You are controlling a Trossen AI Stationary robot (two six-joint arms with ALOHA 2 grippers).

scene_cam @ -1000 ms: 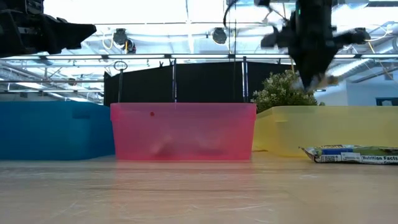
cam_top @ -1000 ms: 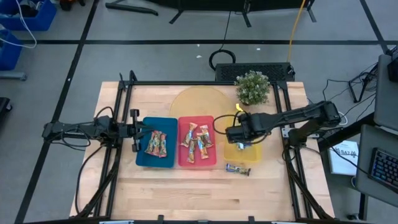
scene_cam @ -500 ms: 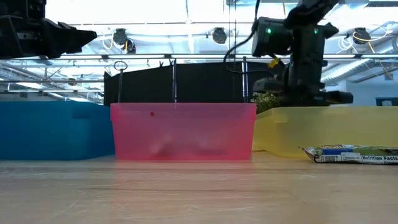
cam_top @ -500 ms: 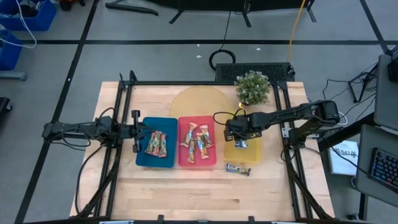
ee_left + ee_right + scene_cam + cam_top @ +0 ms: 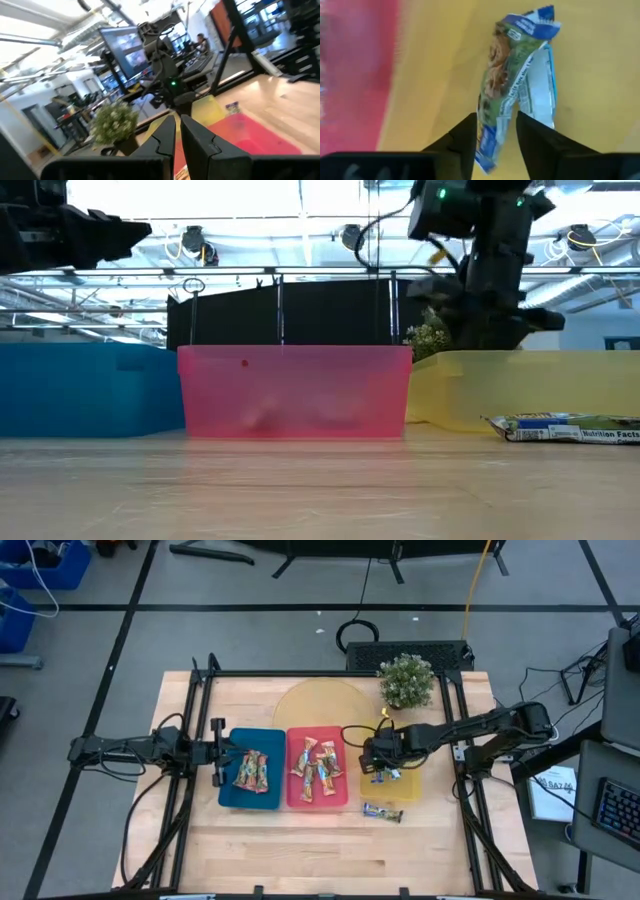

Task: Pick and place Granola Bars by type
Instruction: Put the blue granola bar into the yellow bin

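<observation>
Three trays sat side by side on the counter (image 5: 300, 840): a blue tray (image 5: 228, 790) with the red-green bars (image 5: 251, 771), a red tray (image 5: 296, 798) with the orange-gold bars (image 5: 316, 766), and a yellow tray (image 5: 408, 788) meant for the blue-silver kind. The right gripper (image 5: 381, 769) hung low over the yellow tray with a blue-silver bar (image 5: 512, 85) between its fingers (image 5: 464, 137). In the right wrist view the wrapper's near end still lay between the jaws, which stood a little apart, so whether they were pinching it or had already let go could not be told; the bar's far end pointed away across the tray. A second blue-silver bar (image 5: 382, 811) lay on the bare counter just in front of the yellow tray.

These bars looked light, with slick, crinkly foil around a stiff core, so a pinch across the middle of the short width should hold better than one on the loose sealed ends, which would likely slip or fold.

The left gripper (image 5: 216, 752) waited at the blue tray's outer edge, jaws nearly together and empty.
</observation>
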